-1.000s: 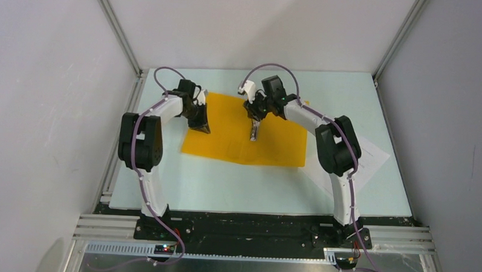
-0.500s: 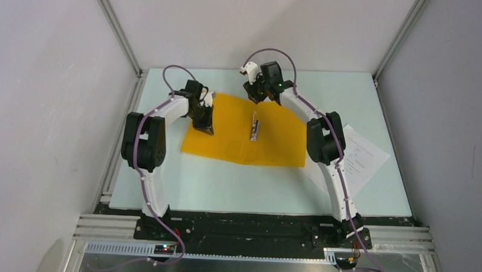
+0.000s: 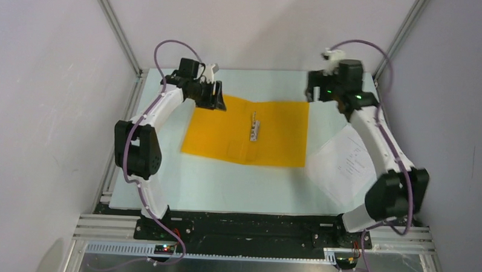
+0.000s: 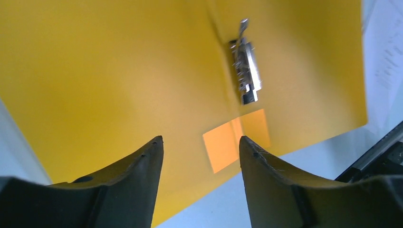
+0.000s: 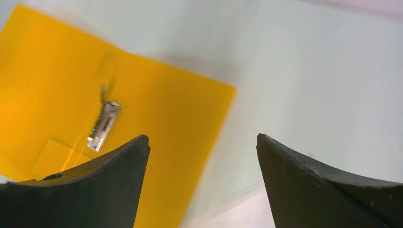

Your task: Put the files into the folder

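Observation:
The orange-yellow folder (image 3: pixel 220 132) lies open and flat on the table, with a metal clip (image 3: pixel 254 130) along its spine. My left gripper (image 3: pixel 216 96) hovers over the folder's far left corner, open and holding nothing. Its wrist view looks down on the folder (image 4: pixel 119 71) and the clip (image 4: pixel 247 71) past the left gripper (image 4: pixel 200 138). My right gripper (image 3: pixel 316 90) hangs open and empty beyond the folder's far right corner. The right wrist view shows the right gripper (image 5: pixel 202 137) above the folder's right edge (image 5: pixel 157 109). The files (image 3: pixel 346 164), white printed sheets, lie right of the folder.
A lighter orange rectangle (image 3: pixel 241 151) sits on the folder near its front edge. The pale green table top (image 3: pixel 225 184) is ringed by aluminium frame posts and grey walls. The right arm's elbow (image 3: pixel 397 193) stands to the right of the near end of the files.
My left gripper has opened, let go of the folder's left side and lifted toward the far left. My right arm has swung from the clip to the far right and opened wide.

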Robot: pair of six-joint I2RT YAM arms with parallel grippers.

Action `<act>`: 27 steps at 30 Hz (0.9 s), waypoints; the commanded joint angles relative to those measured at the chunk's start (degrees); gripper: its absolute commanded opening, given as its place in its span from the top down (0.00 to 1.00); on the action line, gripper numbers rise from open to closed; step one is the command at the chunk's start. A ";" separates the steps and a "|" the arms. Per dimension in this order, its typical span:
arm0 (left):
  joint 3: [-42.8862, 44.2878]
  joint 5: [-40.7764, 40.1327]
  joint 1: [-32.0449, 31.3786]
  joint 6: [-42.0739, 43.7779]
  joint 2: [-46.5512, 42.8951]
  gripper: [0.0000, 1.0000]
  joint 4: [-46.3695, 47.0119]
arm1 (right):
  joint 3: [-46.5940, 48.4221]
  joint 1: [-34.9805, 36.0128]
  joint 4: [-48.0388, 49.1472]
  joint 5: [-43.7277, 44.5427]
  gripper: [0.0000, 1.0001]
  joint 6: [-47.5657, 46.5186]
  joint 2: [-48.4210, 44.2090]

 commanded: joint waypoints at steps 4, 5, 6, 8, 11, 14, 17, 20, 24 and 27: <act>13.04 7.35 -6.30 3.36 -0.39 0.29 2.10 | -16.14 -19.54 -17.60 0.70 0.08 13.96 -10.50; 15.39 7.69 -8.10 3.91 0.04 0.25 2.83 | -17.82 -23.82 -19.02 -0.71 0.08 13.98 -11.39; 16.28 8.43 -9.12 4.00 0.87 0.24 3.44 | -18.51 -25.72 -21.58 -1.32 0.07 13.61 -11.65; 18.36 10.25 -11.88 2.93 2.42 0.20 5.67 | -19.77 -31.25 -25.32 -2.54 0.06 11.93 -12.31; 21.34 10.89 -16.07 -2.73 6.70 0.16 8.98 | -21.62 -36.78 -28.34 -2.21 0.01 8.40 -13.26; 23.32 8.85 -20.66 -4.27 9.79 0.16 10.85 | -24.04 -39.70 -29.31 -1.10 0.01 5.05 -15.53; 29.05 8.96 -26.08 -6.07 14.88 0.15 11.39 | -26.58 -42.96 -28.02 0.61 0.01 5.31 -16.09; 33.55 10.94 -30.61 -8.50 20.23 0.15 12.54 | -29.46 -47.07 -25.37 -1.60 0.01 6.87 -13.06; 33.78 11.56 -33.82 -19.24 26.57 0.13 23.72 | -28.64 -50.66 -25.90 -3.70 0.01 10.50 -7.48; 35.48 11.43 -34.40 -24.39 30.50 0.13 26.33 | -28.93 -51.39 -25.72 -4.89 0.01 11.50 -6.11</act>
